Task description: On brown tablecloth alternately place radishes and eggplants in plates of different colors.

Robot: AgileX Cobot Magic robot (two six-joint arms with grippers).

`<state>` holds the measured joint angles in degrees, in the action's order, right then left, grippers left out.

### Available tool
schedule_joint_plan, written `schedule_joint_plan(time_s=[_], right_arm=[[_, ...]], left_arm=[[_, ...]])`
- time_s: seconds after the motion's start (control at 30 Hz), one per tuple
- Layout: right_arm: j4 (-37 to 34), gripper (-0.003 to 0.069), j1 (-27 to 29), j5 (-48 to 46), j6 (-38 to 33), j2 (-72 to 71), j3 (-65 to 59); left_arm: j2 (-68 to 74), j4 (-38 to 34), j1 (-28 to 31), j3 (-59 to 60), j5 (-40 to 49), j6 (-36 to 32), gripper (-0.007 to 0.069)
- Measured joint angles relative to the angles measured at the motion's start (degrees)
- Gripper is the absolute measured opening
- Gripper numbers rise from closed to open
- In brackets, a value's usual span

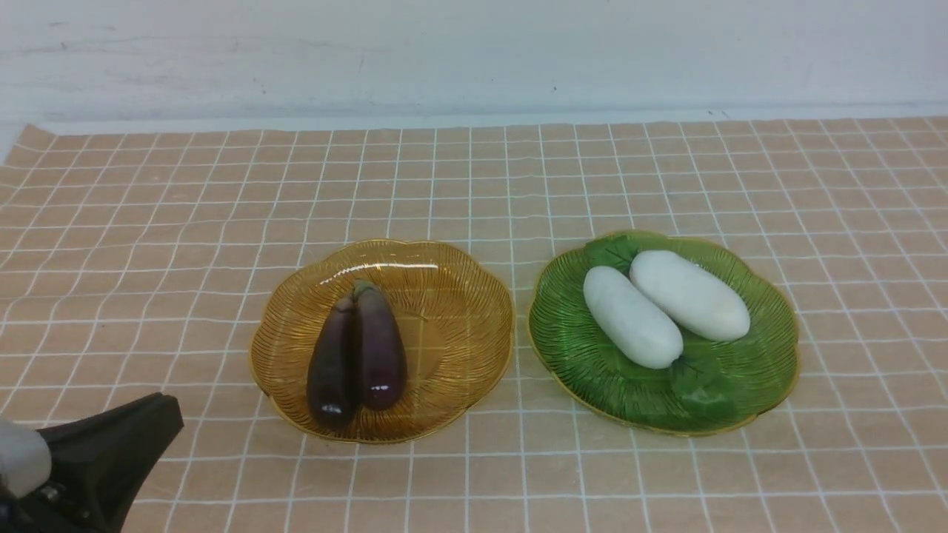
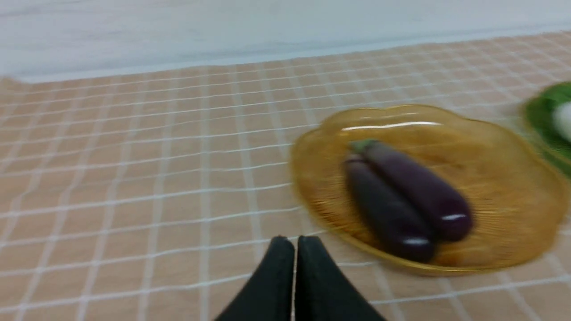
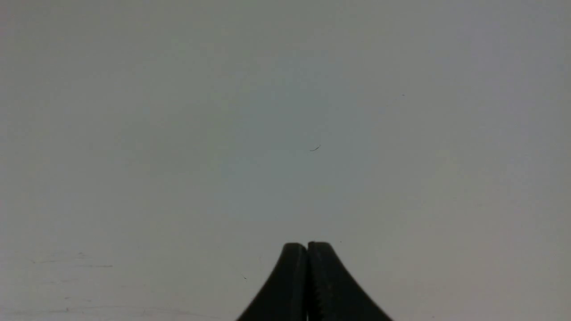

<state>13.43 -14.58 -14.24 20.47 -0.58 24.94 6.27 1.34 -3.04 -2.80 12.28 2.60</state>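
Observation:
Two dark eggplants [image 1: 358,357] lie side by side in the amber plate [image 1: 459,296] on the brown tablecloth [image 1: 148,244]. Beside it on the right, the green plate [image 1: 763,370] holds two white radishes [image 1: 663,307], also side by side. My left gripper [image 1: 159,407] hangs shut and empty over the near left corner of the cloth, short of the amber plate. In the left wrist view its tips [image 2: 294,240] meet, with the eggplants [image 2: 403,200] ahead. The right gripper [image 3: 307,245] is shut and empty, showing only in its own wrist view against a plain grey surface.
A white wall [image 1: 474,52] runs behind the cloth's far edge. Bare cloth lies around both plates on all sides.

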Motion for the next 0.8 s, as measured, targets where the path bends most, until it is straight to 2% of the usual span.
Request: schedule_joint_plan(time_s=[0.07, 0.27, 0.8], right_arm=[[0.00, -0.0015, 0.00, 0.00, 0.00, 0.00, 0.00], [0.00, -0.0015, 0.00, -0.05, 0.00, 0.00, 0.00], [0.00, -0.0015, 0.00, -0.05, 0.00, 0.00, 0.00]], left_arm=[[-3.73, 0.26, 1.81, 1.83, 3.43, -1.22, -0.0003], [-6.79, 0.39, 2.11, 4.39, 9.53, -5.18, -0.0003], [-6.95, -0.05, 2.11, 4.39, 9.72, -5.99, -0.0003]])
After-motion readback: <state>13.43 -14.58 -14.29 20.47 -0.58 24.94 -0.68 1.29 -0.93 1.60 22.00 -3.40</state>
